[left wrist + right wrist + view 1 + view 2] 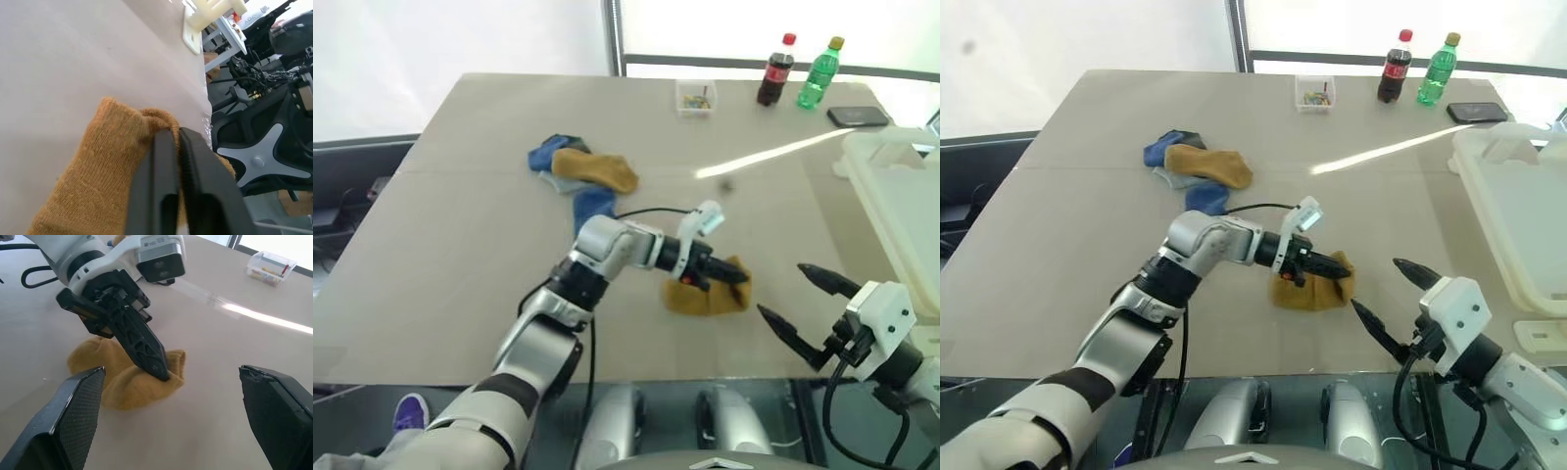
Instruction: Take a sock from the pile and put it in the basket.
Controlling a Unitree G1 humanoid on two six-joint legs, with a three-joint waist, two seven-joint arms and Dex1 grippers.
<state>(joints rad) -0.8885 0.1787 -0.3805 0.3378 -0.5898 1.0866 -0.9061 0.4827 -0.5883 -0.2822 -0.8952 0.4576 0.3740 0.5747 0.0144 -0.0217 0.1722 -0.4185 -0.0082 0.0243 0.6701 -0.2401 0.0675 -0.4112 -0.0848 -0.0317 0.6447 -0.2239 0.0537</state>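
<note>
- We see a wide beige table (460, 255) running up to bright white windows at the far end; a streak of sunlight (773, 152) crosses its far right part.
- The pile (579, 171) of blue, mustard and grey socks lies on the far middle of the table, left of centre.
- 1 mustard sock (707, 294) lies apart from the pile near the front edge, crumpled on the tabletop.
- The left gripper (729, 274) reaches across to this sock; in the left wrist view its 2 black fingers (161, 186) stand almost together with no fold of the yellow cloth pinched between them, so we read it as not grasping the sock.
- The right gripper (803, 304) hovers just right of the sock with its fingers spread wide and nothing between them.
- The basket (901, 211), white and translucent, sits at the right edge of the table, well apart from the pile.
- Along the far edge we note a small clear box (695, 96), 2 bottles, a dark cola bottle (775, 70) and a green bottle (819, 73), and a black phone (858, 117).
- In the left wrist view, an office chair base (264, 156) shows beyond the table edge.
</note>
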